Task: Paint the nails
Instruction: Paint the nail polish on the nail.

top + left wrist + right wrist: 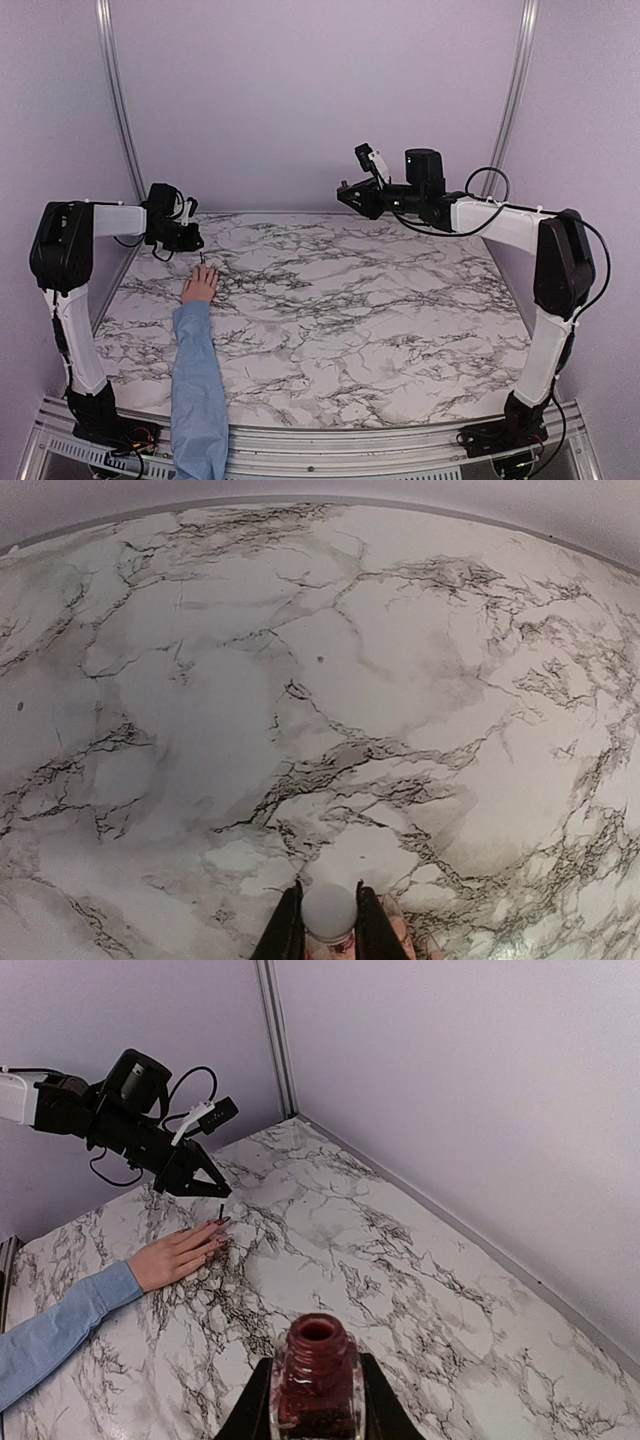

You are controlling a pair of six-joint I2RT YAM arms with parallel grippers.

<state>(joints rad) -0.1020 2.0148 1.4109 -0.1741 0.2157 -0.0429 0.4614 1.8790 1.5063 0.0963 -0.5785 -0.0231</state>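
Uncapped polish bottle sits at six o'clock in the right wrist view, pinched in the right hand; overhead only its dark red neck can be made out. Only its own wrist camera shows the left hand pinching a white cap. The brush hangs just above the nails of a person's fingers, flat on the counter at ten o'clock overhead.

Robot lab test cell: plain lilac enclosure walls, aluminium frame posts, marble-pattern bench top, bolted-down arms.
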